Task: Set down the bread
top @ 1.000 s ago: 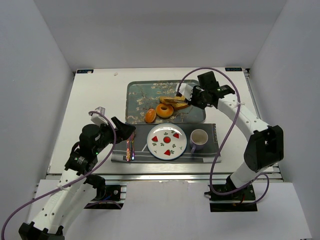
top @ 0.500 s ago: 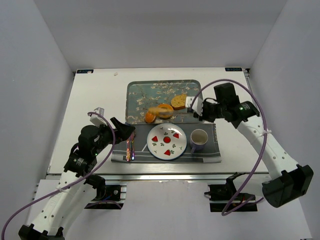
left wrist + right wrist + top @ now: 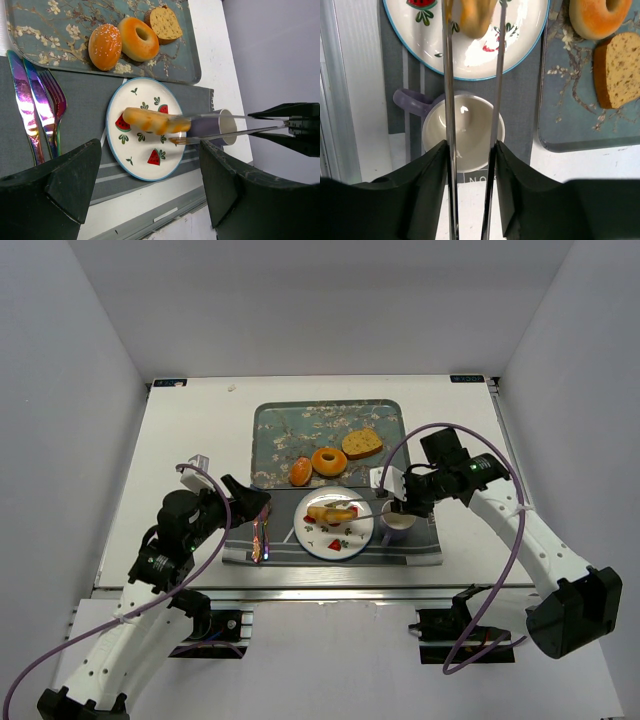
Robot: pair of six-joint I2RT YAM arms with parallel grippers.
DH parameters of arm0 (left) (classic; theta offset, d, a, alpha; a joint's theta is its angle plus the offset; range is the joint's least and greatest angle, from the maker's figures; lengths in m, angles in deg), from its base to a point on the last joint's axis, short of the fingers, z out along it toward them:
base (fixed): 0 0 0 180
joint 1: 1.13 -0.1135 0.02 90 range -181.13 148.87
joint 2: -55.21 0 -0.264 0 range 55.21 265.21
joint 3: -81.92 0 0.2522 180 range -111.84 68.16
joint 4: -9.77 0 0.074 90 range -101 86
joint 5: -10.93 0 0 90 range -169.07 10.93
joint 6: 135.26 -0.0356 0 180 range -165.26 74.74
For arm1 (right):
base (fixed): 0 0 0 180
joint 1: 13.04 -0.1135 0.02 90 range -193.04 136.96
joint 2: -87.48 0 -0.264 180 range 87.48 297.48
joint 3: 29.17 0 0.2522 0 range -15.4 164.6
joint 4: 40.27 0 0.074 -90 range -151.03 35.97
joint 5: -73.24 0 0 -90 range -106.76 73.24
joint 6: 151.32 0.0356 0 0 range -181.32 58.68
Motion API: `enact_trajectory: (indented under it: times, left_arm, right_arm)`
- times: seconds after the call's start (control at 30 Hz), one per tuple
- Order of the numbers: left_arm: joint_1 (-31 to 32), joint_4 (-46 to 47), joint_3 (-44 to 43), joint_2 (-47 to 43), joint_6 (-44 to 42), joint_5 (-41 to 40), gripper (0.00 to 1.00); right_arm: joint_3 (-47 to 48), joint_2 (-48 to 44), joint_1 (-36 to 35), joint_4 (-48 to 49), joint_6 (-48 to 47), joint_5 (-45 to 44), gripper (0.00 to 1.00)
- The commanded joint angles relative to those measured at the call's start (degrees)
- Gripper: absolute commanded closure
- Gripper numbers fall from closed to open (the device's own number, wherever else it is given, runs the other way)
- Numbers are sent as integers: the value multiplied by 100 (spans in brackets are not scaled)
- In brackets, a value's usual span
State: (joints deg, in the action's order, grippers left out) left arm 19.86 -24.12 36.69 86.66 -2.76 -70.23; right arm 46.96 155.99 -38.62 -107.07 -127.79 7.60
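Currently the right gripper (image 3: 470, 150) grasps tongs (image 3: 472, 100) whose tips bracket the bread (image 3: 155, 121) above the plate (image 3: 131, 160). The bread lies lengthwise across the plate, beyond the cup (image 3: 465, 130) from that gripper. Left gripper (image 3: 150, 190) stands released, farther away.

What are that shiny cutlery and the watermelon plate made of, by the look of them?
The cutlery looks like polished metal with an iridescent coating: it mirrors the light in purple, blue and gold bands. The plate looks like glazed ceramic, white with a blue rim and printed watermelon slices, and has a soft gloss; melamine cannot be ruled out.
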Motion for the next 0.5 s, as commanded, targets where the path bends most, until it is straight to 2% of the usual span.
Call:
enact_trajectory:
  times: [0.0,0.23,0.47]
  left_arm:
    - [1,-45,35,-94,21,12,12]
    - [1,8,88,-129,57,21,12]
    - [1,34,53,-94,30,30,12]
  right_arm:
    - [161,-136,-34,-41,-102,305,53]
    - [460,-233,-34,170,300,675,53]
    - [531,223,-26,1145,917,53,56]
